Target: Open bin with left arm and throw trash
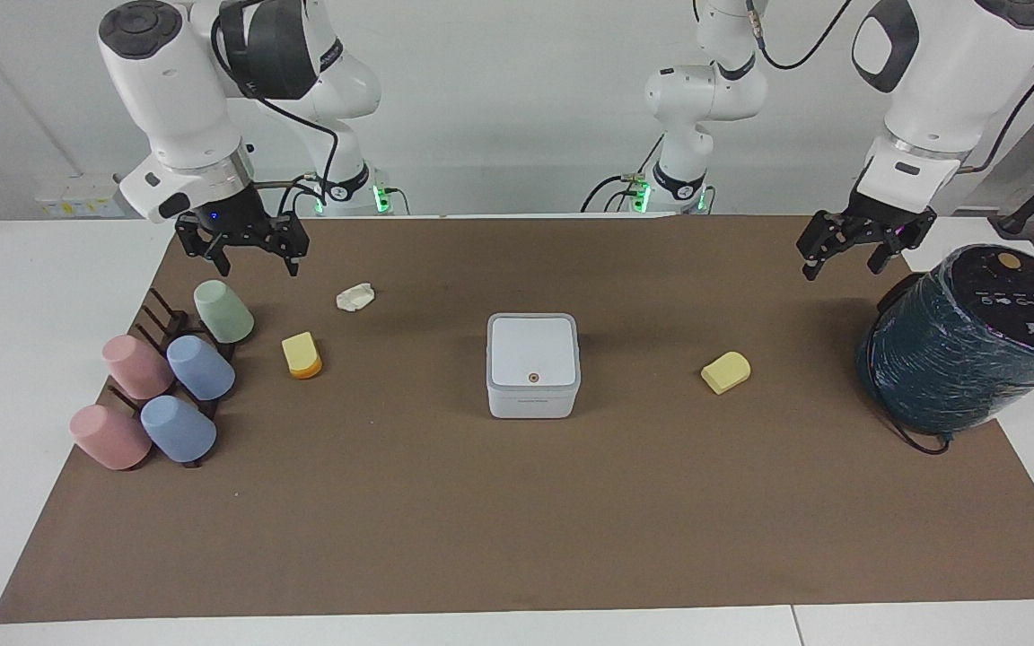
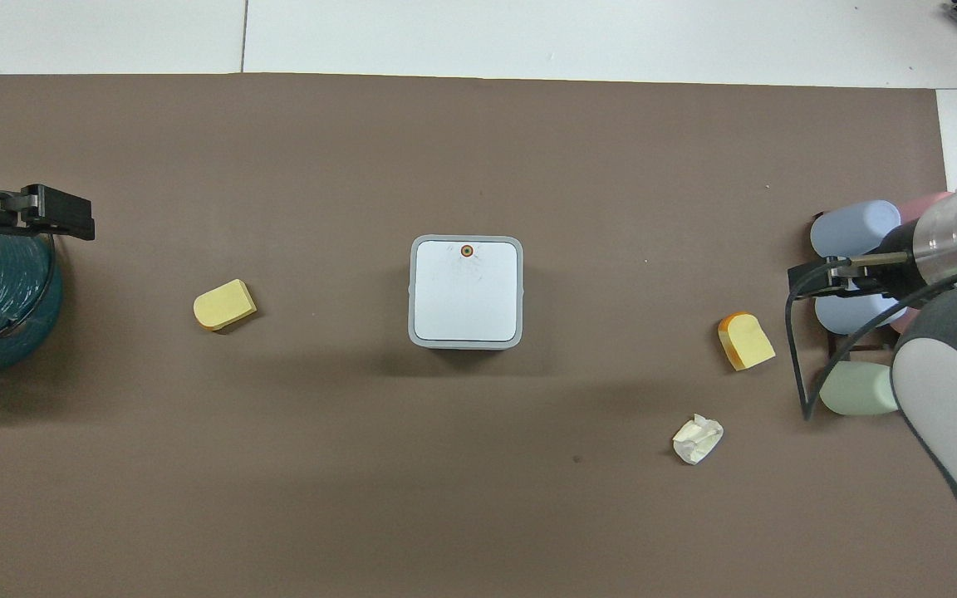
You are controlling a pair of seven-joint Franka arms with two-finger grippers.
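Left gripper point(image 2: 59, 218) in full view

My facing camera sits high at the table's point(image 1: 517, 538) 6 o'clock edge, looking toward the arms at 12. My overhead camera looks steeply down from the arms' end. Both share the brown mat point(image 2: 478, 498), half-turned.

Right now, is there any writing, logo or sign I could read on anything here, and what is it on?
None can be read.
Bin: a small grey mark on its front wall, too small to read; an orange dot on the lid, no text.
Dark teal wrapped cylinder: a row of white symbols on its black top, too blurred to read.
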